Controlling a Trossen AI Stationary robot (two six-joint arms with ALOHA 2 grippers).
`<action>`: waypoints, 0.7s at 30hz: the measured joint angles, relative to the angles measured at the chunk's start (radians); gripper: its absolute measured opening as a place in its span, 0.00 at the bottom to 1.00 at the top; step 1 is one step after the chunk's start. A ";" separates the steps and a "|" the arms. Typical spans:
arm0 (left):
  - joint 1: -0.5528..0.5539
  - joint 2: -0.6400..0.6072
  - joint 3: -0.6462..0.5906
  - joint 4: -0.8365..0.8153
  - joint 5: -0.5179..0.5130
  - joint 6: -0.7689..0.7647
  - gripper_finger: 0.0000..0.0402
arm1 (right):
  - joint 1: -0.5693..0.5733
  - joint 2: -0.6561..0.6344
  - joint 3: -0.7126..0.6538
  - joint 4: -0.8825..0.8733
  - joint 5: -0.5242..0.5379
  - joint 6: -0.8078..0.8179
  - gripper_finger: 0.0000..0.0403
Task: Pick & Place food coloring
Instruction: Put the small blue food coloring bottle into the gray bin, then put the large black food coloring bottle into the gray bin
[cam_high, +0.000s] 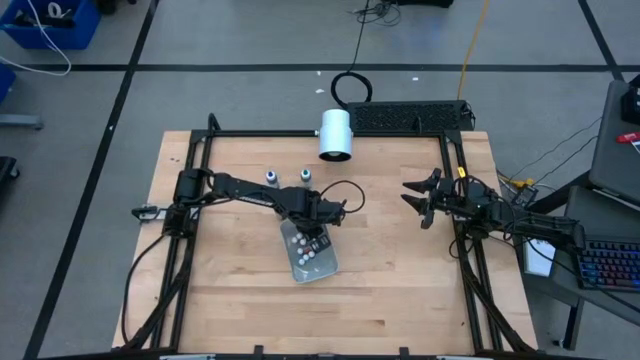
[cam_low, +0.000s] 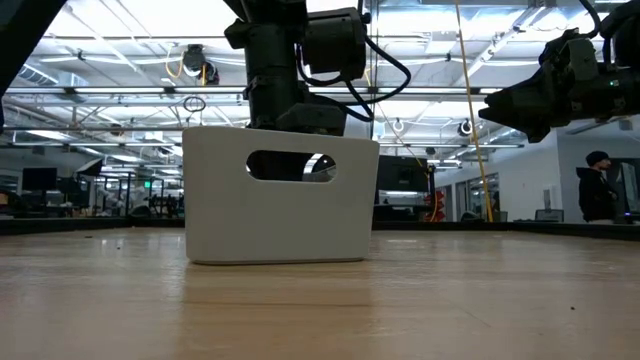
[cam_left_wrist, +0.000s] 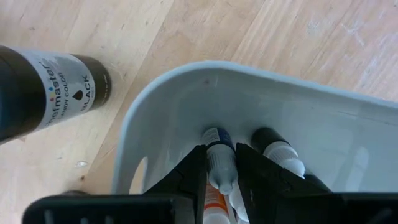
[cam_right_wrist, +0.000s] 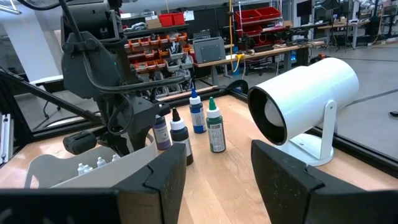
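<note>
The food coloring bottles are thumb-sized. In the right wrist view a purple (cam_right_wrist: 161, 134), a black (cam_right_wrist: 180, 138), a blue (cam_right_wrist: 197, 112) and a green one (cam_right_wrist: 216, 127) stand upright on the table behind the pale bin (cam_high: 312, 256). Two of them show from above (cam_high: 271, 178), (cam_high: 306, 176). My left gripper (cam_high: 318, 228) reaches down into the bin (cam_left_wrist: 186, 93) and is shut on a blue bottle (cam_left_wrist: 221, 163). A black bottle with a white cap (cam_left_wrist: 280, 149) sits beside it in the bin. My right gripper (cam_high: 415, 197) hovers open at the table's right, holding nothing. My left gripper pinches the blue bottle between its two fingers (cam_left_wrist: 194, 171) at its white upper end (cam_left_wrist: 224, 177). It comes from above, pointing down. The bottle stands about upright inside the bin with its blue body (cam_left_wrist: 214, 137) below the fingers. Whether its base rests on the bin's floor is hidden.
A large white cylinder on a stand (cam_high: 335, 133) sits at the table's far edge. Another black-labelled bottle (cam_left_wrist: 50, 87) lies close outside the bin's wall. The bin has a handle slot (cam_low: 290, 166). Bare wood lies on the table's near side. A person (cam_low: 598, 190) stands in the room beyond.
</note>
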 joint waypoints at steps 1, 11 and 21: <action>-0.001 0.000 0.000 0.000 0.000 0.000 0.21 | 0.000 0.000 0.000 0.000 0.000 0.000 0.42; -0.005 0.000 0.000 0.000 0.001 0.000 0.23 | 0.000 0.000 0.000 0.000 0.000 0.000 0.42; -0.004 0.000 0.000 0.000 0.006 -0.002 0.43 | 0.000 0.000 0.000 0.000 0.000 0.000 0.42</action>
